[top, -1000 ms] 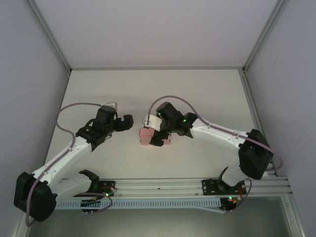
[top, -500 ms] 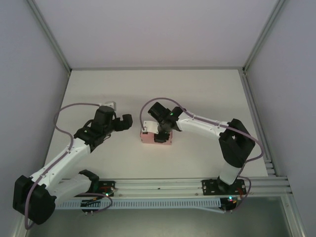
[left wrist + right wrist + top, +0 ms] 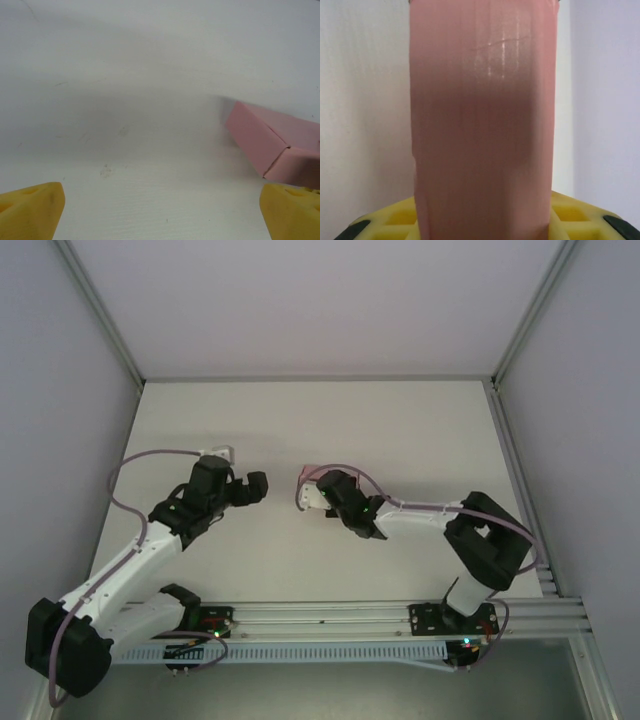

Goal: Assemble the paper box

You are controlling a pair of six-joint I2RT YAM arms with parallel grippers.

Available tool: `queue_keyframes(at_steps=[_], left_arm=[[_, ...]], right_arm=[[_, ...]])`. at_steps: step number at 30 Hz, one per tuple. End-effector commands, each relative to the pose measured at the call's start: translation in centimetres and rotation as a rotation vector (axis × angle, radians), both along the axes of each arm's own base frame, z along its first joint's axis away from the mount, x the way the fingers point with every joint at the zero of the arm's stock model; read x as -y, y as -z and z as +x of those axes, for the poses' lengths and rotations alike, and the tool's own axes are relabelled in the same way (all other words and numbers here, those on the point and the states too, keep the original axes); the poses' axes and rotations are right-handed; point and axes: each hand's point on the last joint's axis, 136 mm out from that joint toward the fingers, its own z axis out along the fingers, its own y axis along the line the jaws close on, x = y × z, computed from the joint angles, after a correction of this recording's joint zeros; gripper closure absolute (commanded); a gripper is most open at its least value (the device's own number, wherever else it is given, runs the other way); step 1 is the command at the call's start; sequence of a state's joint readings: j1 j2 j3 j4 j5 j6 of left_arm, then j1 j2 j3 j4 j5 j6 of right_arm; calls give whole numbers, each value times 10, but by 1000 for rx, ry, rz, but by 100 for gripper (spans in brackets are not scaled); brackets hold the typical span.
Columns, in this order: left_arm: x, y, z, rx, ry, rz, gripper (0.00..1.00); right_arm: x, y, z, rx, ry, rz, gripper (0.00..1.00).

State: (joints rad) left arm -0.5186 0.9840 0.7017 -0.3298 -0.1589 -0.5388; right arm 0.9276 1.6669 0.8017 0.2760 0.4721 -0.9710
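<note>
Counted: two arms, two grippers, one paper box (image 3: 482, 125), one white table (image 3: 300, 420).

Right gripper (image 3: 313, 492) near the middle of the table, closed on the pink box. Seen from the right wrist: yellow pads (image 3: 575, 214) narrowly parted, touching the box's near end on both sides, the box standing straight away from them as a tall plain pink face with a faint crease near its far end. From above, little of the box on view: a thin pink edge at the far side of the gripper's tip. Resting on the table or lifted off it, cannot tell.

Left gripper (image 3: 256, 486) to the left of the box, apart from it, holding nothing. Seen from the left wrist: two yellow fingertips (image 3: 32, 209) spread wide, one at each lower corner, bare table between them. One closed corner of the pink box just beyond the right-hand fingertip, with a folded seam showing; touching that fingertip or not, cannot tell.
</note>
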Motion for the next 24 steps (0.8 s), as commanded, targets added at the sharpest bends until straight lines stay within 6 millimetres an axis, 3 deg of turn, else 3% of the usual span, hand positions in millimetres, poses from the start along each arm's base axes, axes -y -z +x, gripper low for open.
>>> queue_keyframes(at_steps=[1, 3, 5, 8, 14, 17, 20, 22, 24], left_arm=[[-9, 4, 2, 2, -23, 40, 0], [-9, 4, 2, 6, -25, 39, 0], [-9, 3, 3, 9, -25, 43, 0], [-10, 4, 3, 10, -23, 49, 0], [-10, 1, 5, 20, -27, 51, 0], [-16, 1, 9, 29, -49, 71, 0], [-30, -3, 17, 69, -116, 112, 0], [-42, -6, 27, 133, -163, 147, 0], [-61, -8, 38, 208, -232, 190, 0]], right_arm=[[-6, -19, 13, 113, -8, 7, 62], [-3, -8, 2, 42, -19, -13, 52], [2, 0, -13, -57, -30, -27, 35], [8, 1, -38, -228, -38, -15, 18], [14, -37, -62, -293, -55, 134, 1], [27, -62, -60, -358, -1, 310, 0], [70, -96, -18, -253, 273, 593, 0], [124, -109, 12, -162, 522, 814, 0], [179, -103, 28, -100, 709, 977, 0]])
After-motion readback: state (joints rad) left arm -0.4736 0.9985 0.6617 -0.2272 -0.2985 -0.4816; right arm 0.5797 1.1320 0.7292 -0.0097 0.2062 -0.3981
